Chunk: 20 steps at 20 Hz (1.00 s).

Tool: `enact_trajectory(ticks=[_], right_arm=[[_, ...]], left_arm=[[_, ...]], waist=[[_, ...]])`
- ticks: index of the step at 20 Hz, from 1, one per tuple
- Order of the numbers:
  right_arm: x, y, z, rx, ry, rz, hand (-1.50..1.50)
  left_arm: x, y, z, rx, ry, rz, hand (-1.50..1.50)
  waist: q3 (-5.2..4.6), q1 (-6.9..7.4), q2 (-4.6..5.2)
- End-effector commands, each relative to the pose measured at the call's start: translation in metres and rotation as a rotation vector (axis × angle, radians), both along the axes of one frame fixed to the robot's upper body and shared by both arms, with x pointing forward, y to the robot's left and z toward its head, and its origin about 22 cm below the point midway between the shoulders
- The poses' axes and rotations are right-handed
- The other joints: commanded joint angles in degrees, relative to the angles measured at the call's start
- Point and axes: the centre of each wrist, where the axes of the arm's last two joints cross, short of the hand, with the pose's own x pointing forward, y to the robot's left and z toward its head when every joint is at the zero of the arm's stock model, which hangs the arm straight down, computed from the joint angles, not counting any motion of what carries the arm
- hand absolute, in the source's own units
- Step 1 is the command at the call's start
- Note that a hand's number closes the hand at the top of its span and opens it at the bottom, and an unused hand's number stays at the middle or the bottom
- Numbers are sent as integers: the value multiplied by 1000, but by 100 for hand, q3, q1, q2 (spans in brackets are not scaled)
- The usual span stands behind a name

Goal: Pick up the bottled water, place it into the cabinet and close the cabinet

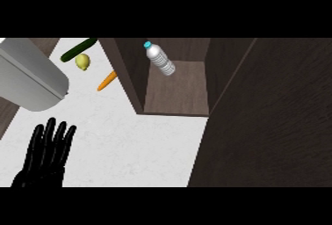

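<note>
A clear water bottle (159, 59) with a light blue cap stands inside the open dark wood cabinet (175, 94), near its left wall at the back. The cabinet's door (272, 123) hangs open and fills the right side of the view. My left hand (45, 156) rests open at the lower left, fingers straight and pointing up, well away from the bottle. My right hand does not show anywhere in the view.
On the white counter (136, 145) left of the cabinet lie a green cucumber (78, 49), a yellow lemon (82, 61) and an orange carrot (107, 81). A large grey cylinder (29, 74) reaches in from the upper left.
</note>
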Motion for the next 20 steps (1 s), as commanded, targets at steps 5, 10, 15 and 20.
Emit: enact_trajectory(ticks=[5,10,15,20], right_arm=[[7,47,22,-4,-131,18,150],[15,50,28,-16,-174,36,150],[21,59,22,-36,-140,71,150],[24,57,26,-39,-169,75,150]], left_arm=[[-9,16,-1,-4,-15,-12,-150],[-9,24,4,-9,-12,-24,-150],[-11,27,6,-13,-25,-36,-150],[-8,37,5,2,-31,-11,-150]], waist=[[-15,36,20],[-25,104,31],[-20,166,55],[-29,189,83]])
